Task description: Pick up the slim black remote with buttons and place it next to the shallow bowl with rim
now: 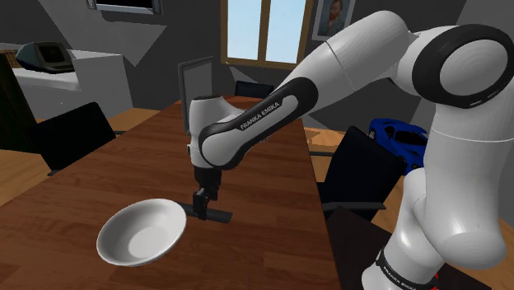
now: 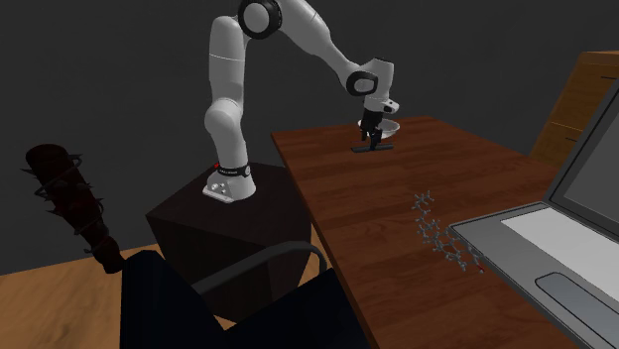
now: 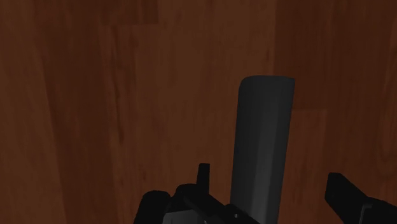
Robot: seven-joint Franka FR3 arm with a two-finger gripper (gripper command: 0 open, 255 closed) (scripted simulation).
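The slim dark remote [image 1: 217,216] lies flat on the wooden table [image 1: 123,165], just beside the rim of the shallow white bowl [image 1: 142,232], toward the shoulder view's right. My black gripper [image 1: 200,203] stands upright over the remote's middle. Seen from the wrist, the remote [image 3: 264,140] runs lengthwise between my fingers [image 3: 202,173], which stand apart from its sides, so the gripper [image 3: 268,173] is open. In the second exterior view the gripper [image 2: 372,137] hangs over the remote [image 2: 374,149], with the bowl [image 2: 389,127] right behind it.
A laptop [image 2: 556,243] stands open at the table's near end in the second exterior view, with a small grey wiry object [image 2: 441,230] beside it. Dark chairs [image 1: 358,173] line the table's sides. A blue toy car [image 1: 397,136] sits beyond the table.
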